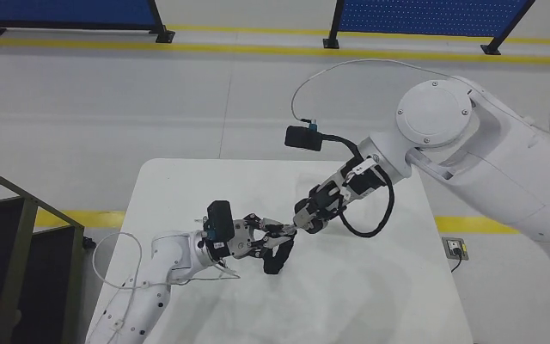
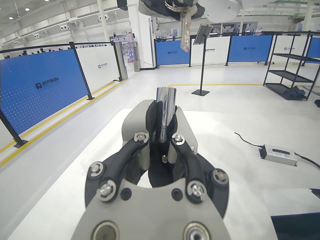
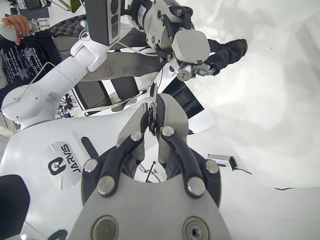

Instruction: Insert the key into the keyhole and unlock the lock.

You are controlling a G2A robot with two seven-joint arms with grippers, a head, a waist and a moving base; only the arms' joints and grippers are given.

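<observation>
White rounded worktop [image 1: 361, 292]; pale grey floor [image 1: 129, 103] around it; yellow floor stripe [image 1: 258, 47], blue perforated barrier panels [image 1: 77, 10], black open shelf rack [image 2: 291, 76] beyond it.

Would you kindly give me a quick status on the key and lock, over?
Left gripper shut on shiny chrome cylinder lock. Right gripper shut on silver metal key. Key tip short of keyhole, not inserted. Nothing between them.

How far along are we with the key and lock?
Done: both pieces are picked up. The left gripper is shut on the lock, the right gripper on the key. In hand: the key's tip hangs short of the keyhole face, with a gap between. Left: line up, insert and turn.
</observation>
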